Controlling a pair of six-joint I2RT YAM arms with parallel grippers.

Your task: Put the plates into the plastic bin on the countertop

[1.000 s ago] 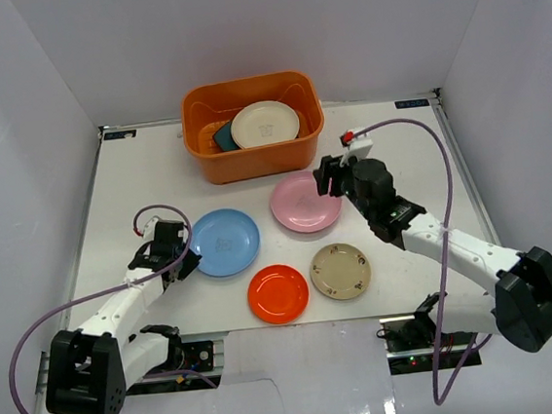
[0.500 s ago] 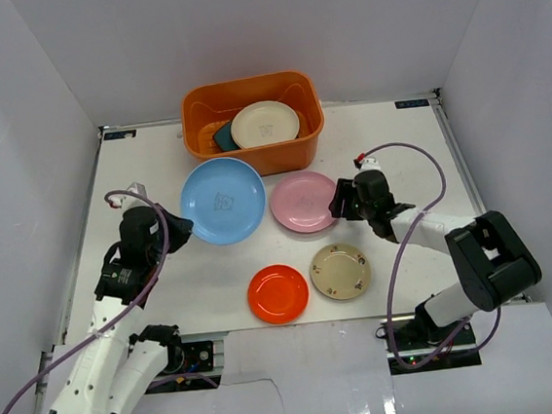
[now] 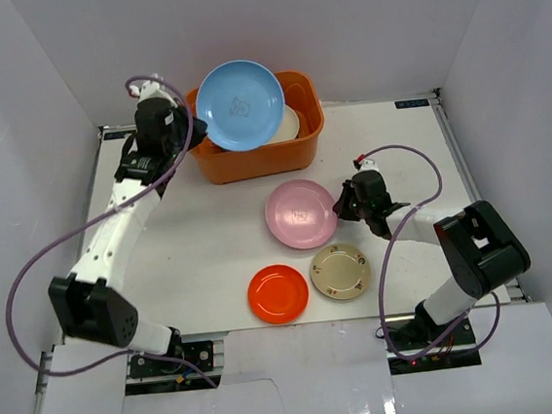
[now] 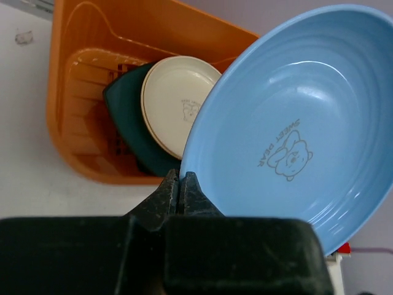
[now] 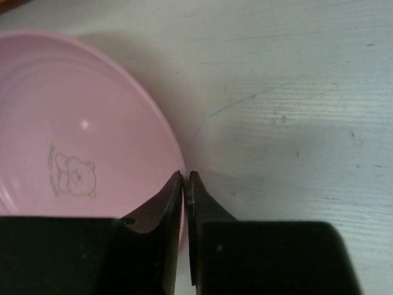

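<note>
Top view. Left gripper (image 4: 182, 184), clenched on the blue plate (image 4: 295, 141) at its 8 o'clock rim, holds it tilted above the orange bin (image 4: 67, 110) at 12 o'clock on the worktop (image 5: 295, 92). The plate reads "SWEET DEAR" beside a bear. Right gripper (image 5: 185, 184), almost fully closed, pinches the pink plate (image 5: 73, 135) at its 3 o'clock rim. The pink plate also has a bear print.

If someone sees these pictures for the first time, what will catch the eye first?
First, the big blue plate, held tilted by its rim in the left claw above the orange bin at the far side of the table. Next, the pink plate in the middle, its rim pinched by the right claw.
</note>
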